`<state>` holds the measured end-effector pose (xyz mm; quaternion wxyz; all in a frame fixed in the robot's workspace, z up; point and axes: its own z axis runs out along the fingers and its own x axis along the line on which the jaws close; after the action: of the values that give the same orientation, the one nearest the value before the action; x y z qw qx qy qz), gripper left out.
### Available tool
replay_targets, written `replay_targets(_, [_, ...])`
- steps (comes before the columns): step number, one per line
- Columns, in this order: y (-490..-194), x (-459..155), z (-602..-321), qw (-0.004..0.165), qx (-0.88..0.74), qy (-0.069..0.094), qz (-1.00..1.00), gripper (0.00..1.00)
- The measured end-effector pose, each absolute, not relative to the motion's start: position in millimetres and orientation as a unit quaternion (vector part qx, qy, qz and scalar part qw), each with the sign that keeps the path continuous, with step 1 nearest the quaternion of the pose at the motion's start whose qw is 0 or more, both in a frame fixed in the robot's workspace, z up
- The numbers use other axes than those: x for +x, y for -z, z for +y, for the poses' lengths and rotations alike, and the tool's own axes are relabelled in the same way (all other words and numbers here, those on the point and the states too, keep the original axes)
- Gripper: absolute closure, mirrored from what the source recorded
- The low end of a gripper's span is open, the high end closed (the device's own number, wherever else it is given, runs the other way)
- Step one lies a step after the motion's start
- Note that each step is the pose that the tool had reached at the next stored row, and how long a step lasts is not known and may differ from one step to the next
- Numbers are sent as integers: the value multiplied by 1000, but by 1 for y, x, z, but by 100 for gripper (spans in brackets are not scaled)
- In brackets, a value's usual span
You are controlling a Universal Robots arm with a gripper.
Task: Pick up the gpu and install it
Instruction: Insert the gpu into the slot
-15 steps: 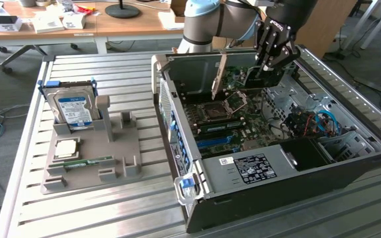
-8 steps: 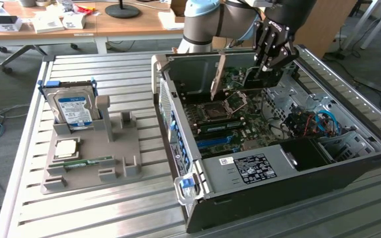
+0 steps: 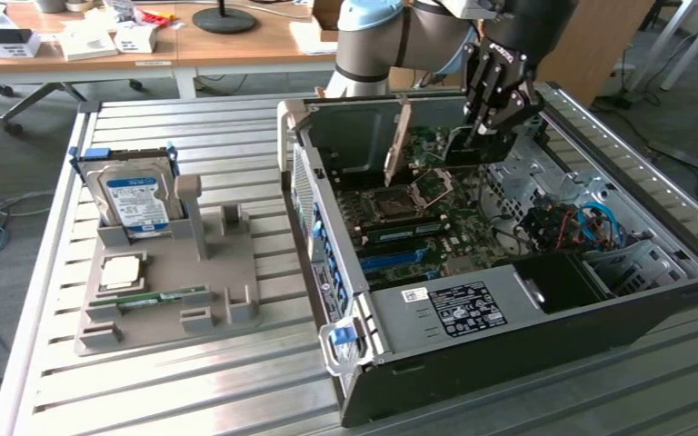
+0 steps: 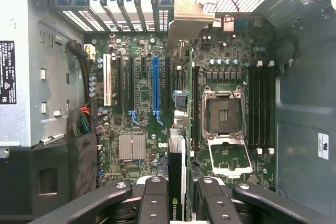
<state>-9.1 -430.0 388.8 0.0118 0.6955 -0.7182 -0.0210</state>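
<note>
the tool [image 3: 476, 150] [image 4: 181, 188] is above the open case [image 3: 640, 300], clenched on one end of the gpu [image 3: 395, 136] [image 4: 176, 158], which stands on edge and runs out ahead of the fingers [image 4: 155, 195] toward the rear wall. below the tool lies the motherboard [image 4: 142, 108], with the blue slot [image 4: 155, 87] on one side of the card and the open cpu socket [image 4: 224, 114] on the other. the hard drive [image 3: 134, 198] stands well apart from the tool on the desk [image 3: 204, 381].

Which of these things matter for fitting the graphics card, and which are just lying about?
In the job: gpu, gripped by the tool; motherboard; open computer case.
Lying about: hard drive, processor chip, memory stick, all on the grey holder.
</note>
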Motion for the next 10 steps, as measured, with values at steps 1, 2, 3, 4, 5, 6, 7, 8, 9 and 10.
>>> replay_targets(1, [-388,-9,-430,12,695,21,-718,74])
replay_targets(2, [-388,-9,-430,12,695,21,-718,74])
replay_targets(3, [-387,-9,-430,12,695,21,-718,74])
replay_targets(4, [-387,-10,-430,12,695,21,-718,74])
replay_targets(5, [-387,-10,-430,12,695,21,-718,74])
replay_targets(6, [-387,-10,-430,12,695,21,-718,74])
replay_targets(7, [-387,-10,-430,12,695,21,-718,74])
replay_targets(8, [-387,-10,-430,12,695,21,-718,74])
replay_targets(9, [-387,-10,-430,12,695,21,-718,74])
replay_targets(10, [-387,-10,-430,12,695,21,-718,74])
